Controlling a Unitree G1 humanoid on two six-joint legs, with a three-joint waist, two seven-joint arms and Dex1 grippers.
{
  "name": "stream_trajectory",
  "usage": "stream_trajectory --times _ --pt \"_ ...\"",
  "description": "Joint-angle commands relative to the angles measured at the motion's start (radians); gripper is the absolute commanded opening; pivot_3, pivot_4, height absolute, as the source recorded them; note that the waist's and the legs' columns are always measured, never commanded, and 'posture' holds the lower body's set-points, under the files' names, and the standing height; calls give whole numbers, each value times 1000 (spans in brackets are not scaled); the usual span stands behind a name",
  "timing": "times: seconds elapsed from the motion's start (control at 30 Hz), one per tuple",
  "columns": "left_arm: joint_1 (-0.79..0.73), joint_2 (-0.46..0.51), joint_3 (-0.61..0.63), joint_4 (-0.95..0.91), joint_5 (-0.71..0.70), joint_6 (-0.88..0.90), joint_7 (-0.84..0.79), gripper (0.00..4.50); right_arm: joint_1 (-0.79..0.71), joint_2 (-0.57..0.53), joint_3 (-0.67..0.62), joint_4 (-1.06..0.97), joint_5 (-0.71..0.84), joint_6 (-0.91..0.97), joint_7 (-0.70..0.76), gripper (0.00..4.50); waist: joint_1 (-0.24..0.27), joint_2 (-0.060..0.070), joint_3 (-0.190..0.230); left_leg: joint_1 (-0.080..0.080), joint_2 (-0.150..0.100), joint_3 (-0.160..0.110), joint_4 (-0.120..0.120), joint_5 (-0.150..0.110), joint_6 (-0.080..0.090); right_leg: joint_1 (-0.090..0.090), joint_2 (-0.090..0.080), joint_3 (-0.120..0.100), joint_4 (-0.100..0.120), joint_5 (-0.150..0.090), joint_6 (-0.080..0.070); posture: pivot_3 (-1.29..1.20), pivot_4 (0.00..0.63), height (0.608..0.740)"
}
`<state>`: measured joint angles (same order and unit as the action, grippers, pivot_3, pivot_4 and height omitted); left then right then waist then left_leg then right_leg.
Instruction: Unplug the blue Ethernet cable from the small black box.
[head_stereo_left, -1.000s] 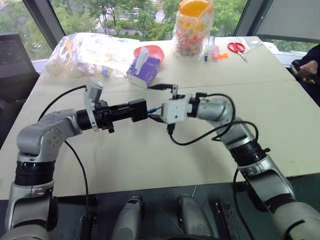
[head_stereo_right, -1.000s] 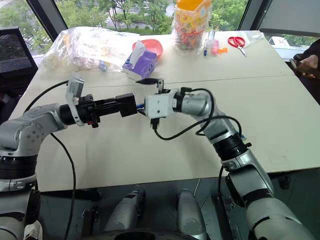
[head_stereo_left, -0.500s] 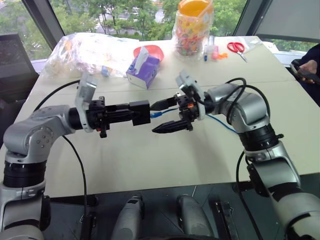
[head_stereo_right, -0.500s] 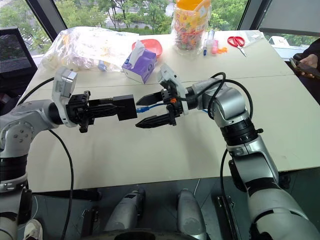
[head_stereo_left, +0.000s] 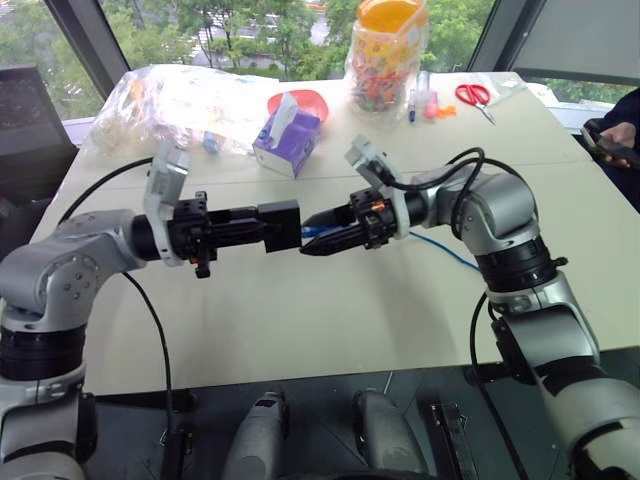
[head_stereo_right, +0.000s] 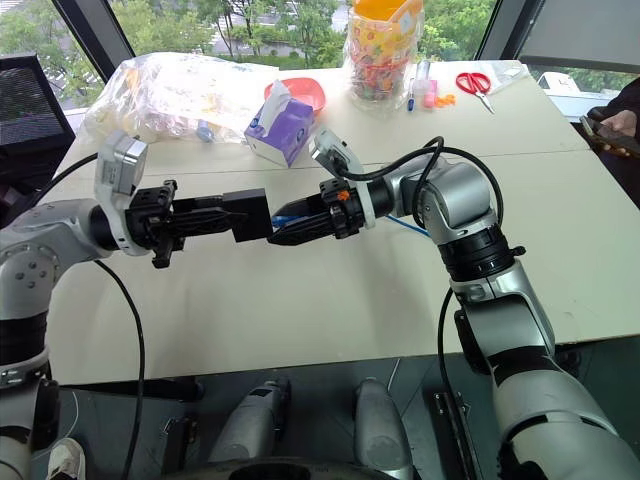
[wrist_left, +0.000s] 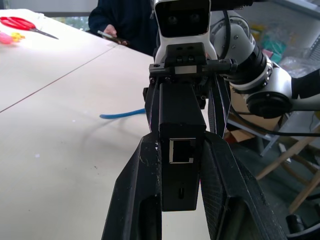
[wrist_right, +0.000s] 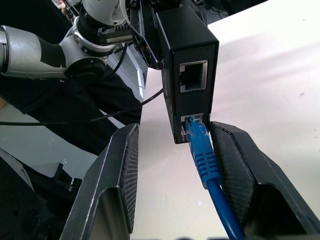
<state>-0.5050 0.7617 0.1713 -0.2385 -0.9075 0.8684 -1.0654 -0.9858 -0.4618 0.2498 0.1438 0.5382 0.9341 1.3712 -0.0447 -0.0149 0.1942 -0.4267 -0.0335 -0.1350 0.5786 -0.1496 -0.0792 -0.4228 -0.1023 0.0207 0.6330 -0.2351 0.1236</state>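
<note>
Facing each other above the table (head_stereo_left: 300, 330), the left gripper (head_stereo_left: 272, 226) clamps the small black box (head_stereo_left: 282, 225); the right gripper (wrist_right: 186, 150), fingers apart, straddles the blue Ethernet cable (wrist_right: 202, 155), still plugged in, running straight back between them.

2 head eyes look down over the table (head_stereo_left: 300, 330); 2 wrist cameras face each other closely.

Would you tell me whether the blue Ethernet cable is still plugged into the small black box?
Plugged in: the blue Ethernet cable has its plug seated in the lower port of the small black box.
</note>
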Motion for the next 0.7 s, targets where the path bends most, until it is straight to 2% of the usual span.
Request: stream_trajectory --times 0.03,0.1,0.23,0.27,0.3,0.7 --pt "1 18 27 -25 -16 -5 -2 455 -28 -8 -7 -18 19 -2 20 2284 0 0 0 0 0 0 0 0 0 0 0 0 0 0 0 0 150 728" --pt "2 22 25 -28 -14 -7 -7 455 -28 -9 -5 -18 16 -6 23 2284 0 0 0 0 0 0 0 0 0 0 0 0 0 0 0 0 150 728" --pt "3 26 22 -30 -13 -9 -12 455 -29 -8 -2 -15 12 -9 26 1246 0 0 0 0 0 0 0 0 0 0 0 0 0 0 0 0 150 728" --pt "4 27 22 -32 -13 -9 -13 455 -28 -9 -1 -16 12 -9 27 597 0 0 0 0 0 0 0 0 0 0 0 0 0 0 0 0 150 728" --pt "5 28 21 -33 -14 -9 -14 455 -28 -10 -1 -16 11 -10 29 495 0 0 0 0 0 0 0 0 0 0 0 0 0 0 0 0 150 728" --pt "18 57 11 -58 -18 -7 -39 455 -34 -29 22 0 12 -8 74 489 0 0 0 0 0 0 0 0 0 0 0 0 0 0 0 0 150 728"
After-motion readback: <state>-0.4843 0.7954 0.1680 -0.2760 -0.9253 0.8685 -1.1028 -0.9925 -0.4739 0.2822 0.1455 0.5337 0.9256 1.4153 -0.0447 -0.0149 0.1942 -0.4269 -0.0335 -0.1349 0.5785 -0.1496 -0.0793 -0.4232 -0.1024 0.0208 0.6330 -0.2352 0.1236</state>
